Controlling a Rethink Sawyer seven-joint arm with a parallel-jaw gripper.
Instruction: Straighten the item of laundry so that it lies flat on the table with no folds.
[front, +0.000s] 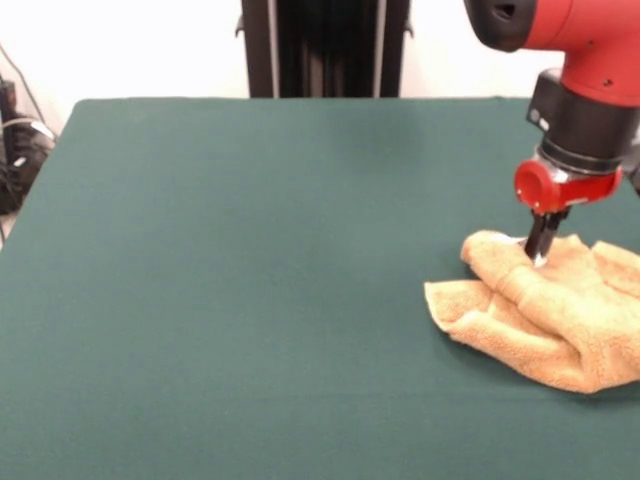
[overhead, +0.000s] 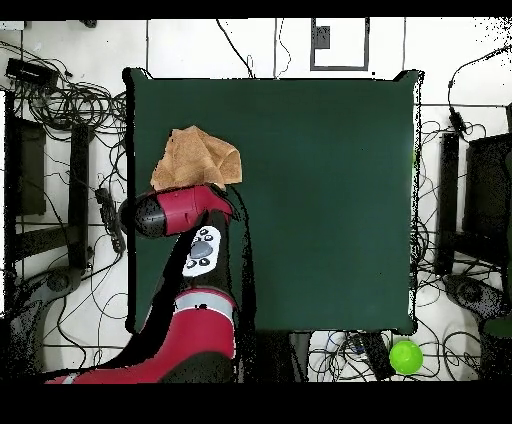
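One crumpled towel (front: 545, 310) under gripper (front: 540, 255)

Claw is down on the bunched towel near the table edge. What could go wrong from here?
1. The towel is piled in thick folds, so the claw, buried in its top, may pinch several layers and drag the whole bundle instead of opening it.
2. In the overhead view the towel lies close to the edge of the table; a pull that way could slide it off.
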